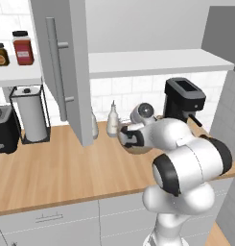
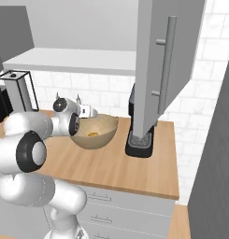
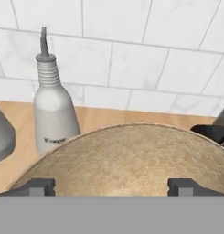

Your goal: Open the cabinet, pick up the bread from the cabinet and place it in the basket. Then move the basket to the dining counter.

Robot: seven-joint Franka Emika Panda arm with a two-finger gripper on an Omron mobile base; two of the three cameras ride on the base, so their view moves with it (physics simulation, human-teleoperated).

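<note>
On the wood worktop: basket (image 2: pixel 95 132) sits between the white squeeze bottle (image 1: pixel 112 120) and the black coffee machine (image 1: pixel 183 101), under the open cabinet
Cabinet door (image 1: pixel 64 67): swung wide and hanging low over the counter beside the bottle; lifting the basket high or swinging it toward that side could knock it on the door's lower edge
Coffee machine: close beside the basket's far side; a sideways drag could bump it
Basket: from the hand camera its woven wall (image 3: pixel 131 160) lies right in front of the fingertips; a one-sided hold on the rim could tip it when lifted
Squeeze bottle: tall, narrow, just beside the basket, so a nudge could topple it
Gripper (image 2: pixel 90 112): at the basket's rim on the arm's side, jaws spread wide with nothing between them; closing too shallow would probably slip off the curved weave
Bread (image 2: pixel 92 134): small golden lump lying loose in the basket's bottom; a tilt or jerk could roll it out
</note>
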